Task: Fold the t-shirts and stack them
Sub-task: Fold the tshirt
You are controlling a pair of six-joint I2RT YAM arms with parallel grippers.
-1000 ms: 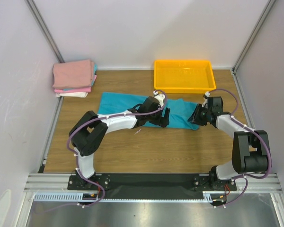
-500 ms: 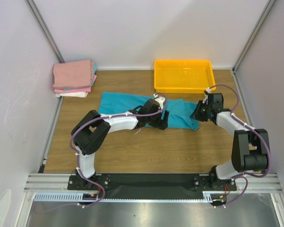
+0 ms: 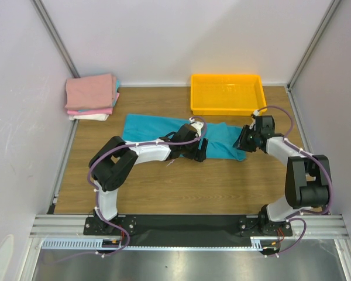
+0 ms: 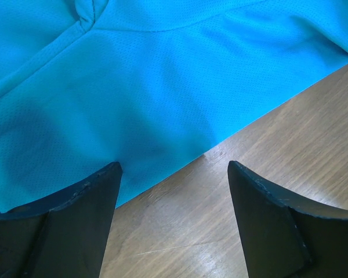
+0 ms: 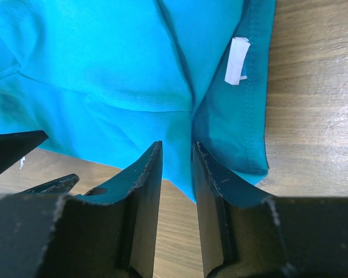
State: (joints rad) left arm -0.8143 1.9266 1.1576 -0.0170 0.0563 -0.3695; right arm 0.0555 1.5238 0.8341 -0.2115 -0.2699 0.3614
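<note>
Under left end effector (image 4: 173,167), right end effector (image 5: 177,145): teal t-shirt (image 3: 143,126).

wooden table (image 3: 164,190) boxed by pale lilac walls (image 3: 181,35), metal rail (image 3: 58,225) along the near edge.

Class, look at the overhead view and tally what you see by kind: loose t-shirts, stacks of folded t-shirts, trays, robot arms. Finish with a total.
Loose teal t-shirt: 1
Stack of folded t-shirts: 1
Yellow tray: 1
Robot arms, the left arm and the right arm: 2
Total: 5
</note>
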